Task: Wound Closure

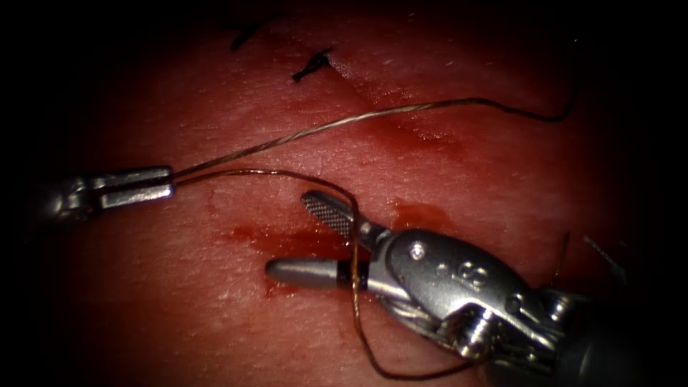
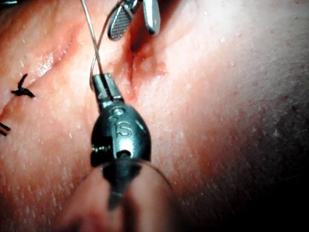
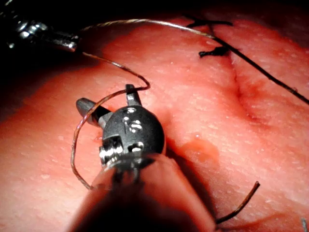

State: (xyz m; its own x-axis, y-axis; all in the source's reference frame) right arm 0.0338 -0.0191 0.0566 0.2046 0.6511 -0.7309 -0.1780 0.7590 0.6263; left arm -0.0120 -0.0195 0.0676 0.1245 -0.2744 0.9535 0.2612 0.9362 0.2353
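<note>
Your thread (image 1: 315, 129) is thin and shiny, brown near the tools and dark far off — it lies across the cut (image 1: 401, 118) in the red, wet tissue (image 1: 215, 301). Your left tool (image 1: 136, 188) pinches it tight. Your right tool (image 1: 308, 240) gapes wide, one loop draped over both jaws. Two dark knots (image 1: 309, 66) sit higher up.

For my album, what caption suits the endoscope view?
Left tool shut on thread; right tool open, thread looped around it, above tissue.
</note>
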